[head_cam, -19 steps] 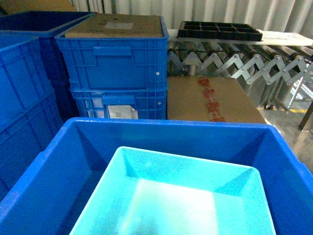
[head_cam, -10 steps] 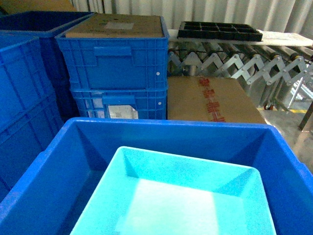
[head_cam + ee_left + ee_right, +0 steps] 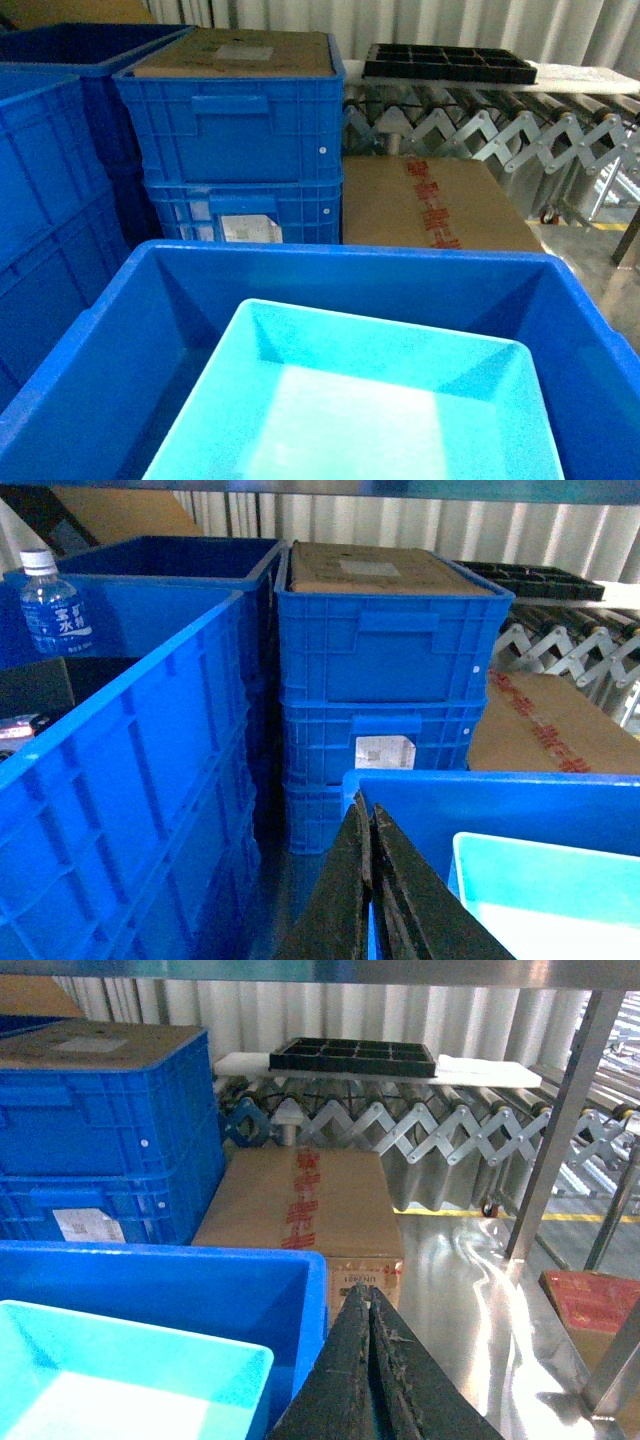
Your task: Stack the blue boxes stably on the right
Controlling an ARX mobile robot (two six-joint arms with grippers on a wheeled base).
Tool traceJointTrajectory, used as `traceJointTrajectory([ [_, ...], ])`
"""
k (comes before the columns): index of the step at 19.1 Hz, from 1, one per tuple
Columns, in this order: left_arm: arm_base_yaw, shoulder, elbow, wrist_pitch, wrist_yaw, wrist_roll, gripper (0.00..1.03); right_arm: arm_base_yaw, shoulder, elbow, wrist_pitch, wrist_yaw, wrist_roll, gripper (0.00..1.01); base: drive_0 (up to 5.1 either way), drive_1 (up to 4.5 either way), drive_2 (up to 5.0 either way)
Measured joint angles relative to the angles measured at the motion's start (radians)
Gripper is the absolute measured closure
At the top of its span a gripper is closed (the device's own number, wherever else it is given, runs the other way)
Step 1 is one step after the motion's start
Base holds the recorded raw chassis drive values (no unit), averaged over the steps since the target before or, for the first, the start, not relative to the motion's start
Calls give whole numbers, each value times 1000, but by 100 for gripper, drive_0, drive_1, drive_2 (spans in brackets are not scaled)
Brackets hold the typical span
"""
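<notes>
The light blue tub (image 3: 370, 410) is sitting nested inside a big dark blue crate (image 3: 340, 265) right in front of the robot, near the bottom centre of the head view — no gripper is showing in that view. The left gripper (image 3: 372, 880) is hanging just outside the crate's left wall with its fingers pressed together and nothing between them, the tub lying to its right past that wall. The right gripper (image 3: 370, 1365) is likewise closed and empty, sitting just outside the crate's right wall, the tub lying to its left. The two look about equally near, one on each side, so a two-arm lift seems the likely call. The tub's long axis cannot be judged, its near end being cut off. Behind are stacked ribbed crates (image 3: 235, 135) with a white label (image 3: 384, 752) too blurred to read, a cardboard box (image 3: 300, 1205) with red printed tape — unreadable — and a small sticker, also illegible. A water bottle (image 3: 52, 605) at far left is carrying a blue label with Chinese-looking characters, not clearly legible. A black tray (image 3: 352, 1056) is resting on a roller conveyor (image 3: 430, 1125).
</notes>
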Motion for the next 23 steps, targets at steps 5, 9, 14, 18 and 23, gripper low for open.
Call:
traceJointTrajectory([
  [5,0,-145,0,-137,0,0,101,0,-144,0,-137,0,0,100,0,0,0],
  [9,0,-225,0,-217,0,0,101,0,-226,0,-219,0,0,100,0,0,0],
  [14,0,-354,0,-387,-1,0,101,0,-345,0,-377,0,0,100,0,0,0],
  [18,0,-430,0,-442,2,2,101,0,-437,0,-443,-3,0,100,0,0,0],
  [23,0,-431,0,-438,-1,2,37,0,-438,0,-441,-3,-2,29,0,0,0],
])
